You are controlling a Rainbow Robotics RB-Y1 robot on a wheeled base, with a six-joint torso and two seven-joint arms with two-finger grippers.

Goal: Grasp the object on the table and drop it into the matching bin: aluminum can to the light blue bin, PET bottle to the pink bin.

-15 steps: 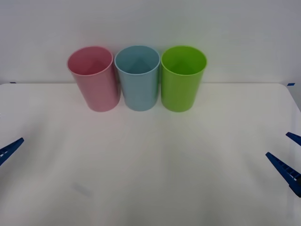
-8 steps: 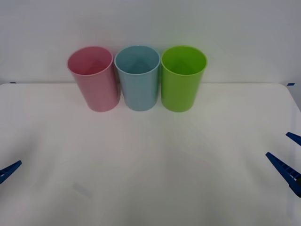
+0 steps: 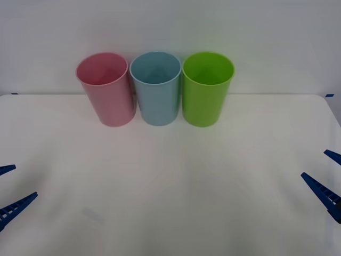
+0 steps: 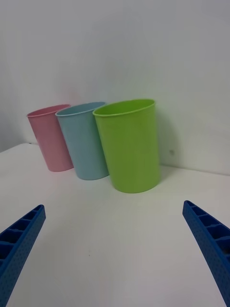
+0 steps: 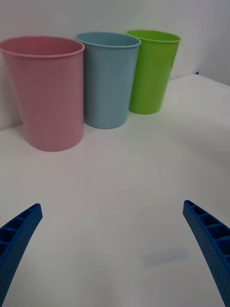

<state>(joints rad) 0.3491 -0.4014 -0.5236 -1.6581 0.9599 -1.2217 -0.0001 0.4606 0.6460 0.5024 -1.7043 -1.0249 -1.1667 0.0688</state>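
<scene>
left gripper (image 3: 10,189): lower and further into the front view than a second ago | fingers: two blue tips in sight where one showed before, jaws spread wide apart | below jaws: bare white surface (image 3: 170,176), not touched

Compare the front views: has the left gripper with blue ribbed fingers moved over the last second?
Yes. The left gripper, fingers open, now sits lower along the left edge of the white table, nearer the robot and farther from the pink plastic bin.

Lab-like test setup: bare white table (image 3: 170,176), blank white wall (image 3: 170,26).
</scene>
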